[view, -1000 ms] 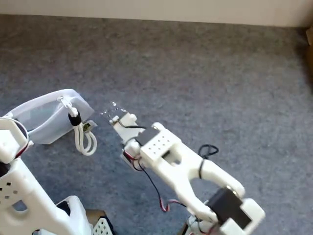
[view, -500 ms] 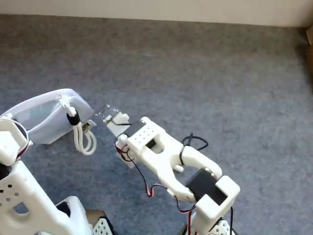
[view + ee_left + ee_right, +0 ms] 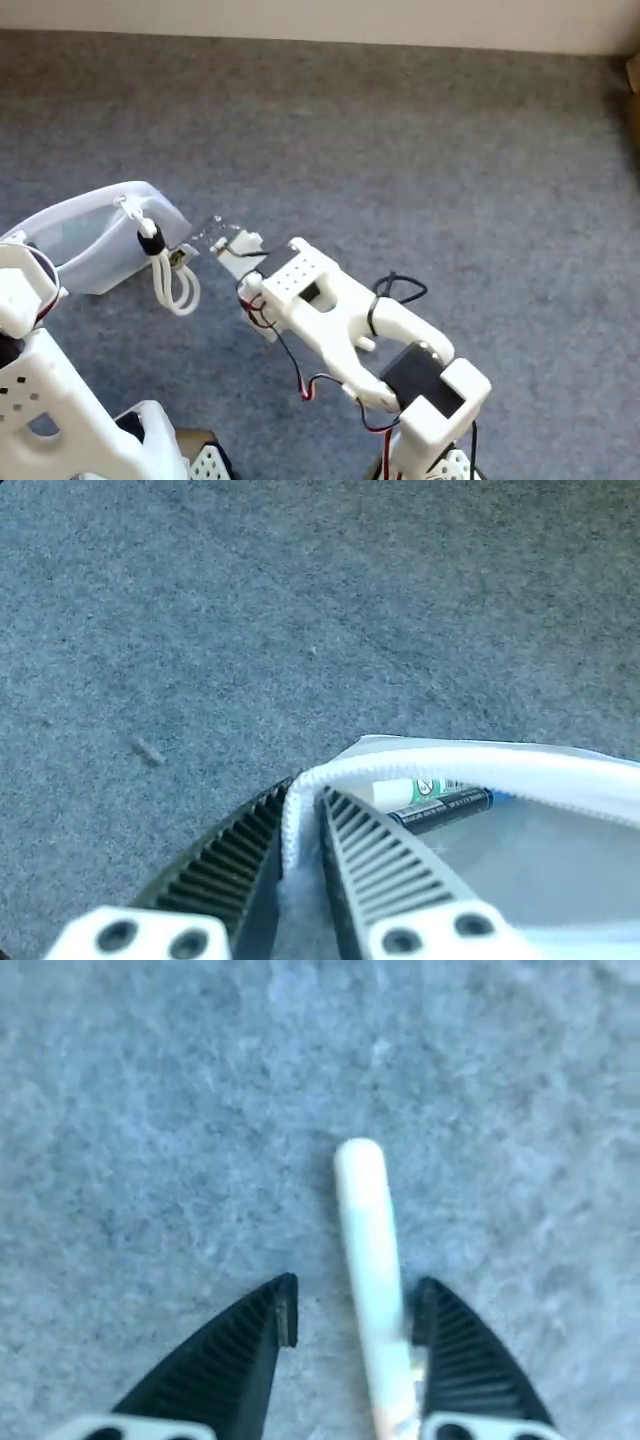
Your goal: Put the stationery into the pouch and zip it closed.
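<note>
Black, ribbed and almost fully closed, the left gripper (image 3: 302, 800) pinches the white rim of the pouch (image 3: 500, 765) at one end of its mouth. Just beyond the tips, inside the clear pouch, lies a pen (image 3: 440, 800) with a white-and-green label and a dark end.

The right gripper (image 3: 355, 1298) has its jaws wide apart and grips nothing. A white stick (image 3: 365, 1220) with a rounded end lies on the carpet (image 3: 150, 1110) between them, close against one jaw and well clear of the other.

In the high view the pouch (image 3: 85, 235) sits at nine o'clock, with part of the left arm covering its outer end. From the pouch's inner end a white cord (image 3: 172, 285) hangs in a loop under a black bead. The right gripper (image 3: 222, 238) is just beside that end, with the pouch at its nine o'clock and the cord at its eight o'clock. Its arm runs back toward five o'clock, with red and black wires (image 3: 300, 375) along it. Grey carpet (image 3: 450, 150) spreads from twelve round to three o'clock.
</note>
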You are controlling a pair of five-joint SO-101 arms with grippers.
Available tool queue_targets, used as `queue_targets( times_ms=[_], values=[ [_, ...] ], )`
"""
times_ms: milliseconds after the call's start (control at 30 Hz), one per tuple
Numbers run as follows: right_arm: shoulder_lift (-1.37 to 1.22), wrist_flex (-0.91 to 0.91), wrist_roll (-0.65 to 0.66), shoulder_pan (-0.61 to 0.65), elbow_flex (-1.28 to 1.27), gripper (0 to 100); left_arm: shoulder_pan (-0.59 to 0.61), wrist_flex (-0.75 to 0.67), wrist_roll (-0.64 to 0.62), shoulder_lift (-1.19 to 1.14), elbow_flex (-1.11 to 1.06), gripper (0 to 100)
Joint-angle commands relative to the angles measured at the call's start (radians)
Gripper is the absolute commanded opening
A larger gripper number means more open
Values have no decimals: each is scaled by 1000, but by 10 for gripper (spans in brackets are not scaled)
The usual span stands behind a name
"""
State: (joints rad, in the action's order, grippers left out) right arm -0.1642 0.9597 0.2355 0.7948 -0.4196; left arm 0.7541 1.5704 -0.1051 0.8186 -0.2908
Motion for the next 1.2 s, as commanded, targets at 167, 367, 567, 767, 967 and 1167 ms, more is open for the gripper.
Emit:
queue_targets(
  times_ms=[167,367,567,767,967,1167],
  values=[
    [12,-19,11,-13,-16,63,13,-12,-9,-8,-5,11],
    [12,-15,-31,-15,-36,59,13,-12,-9,-8,-5,11],
    [13,41,-137,-15,-28,59,13,-11,-8,-8,-5,11],
    [13,62,-138,-15,-27,26,13,-11,-8,-8,-5,11],
    [122,65,-138,-16,-45,4,13,-9,-6,-8,-5,11],
    [268,62,-137,-53,-133,4,8,-9,-6,-8,-5,11]
  ],
)
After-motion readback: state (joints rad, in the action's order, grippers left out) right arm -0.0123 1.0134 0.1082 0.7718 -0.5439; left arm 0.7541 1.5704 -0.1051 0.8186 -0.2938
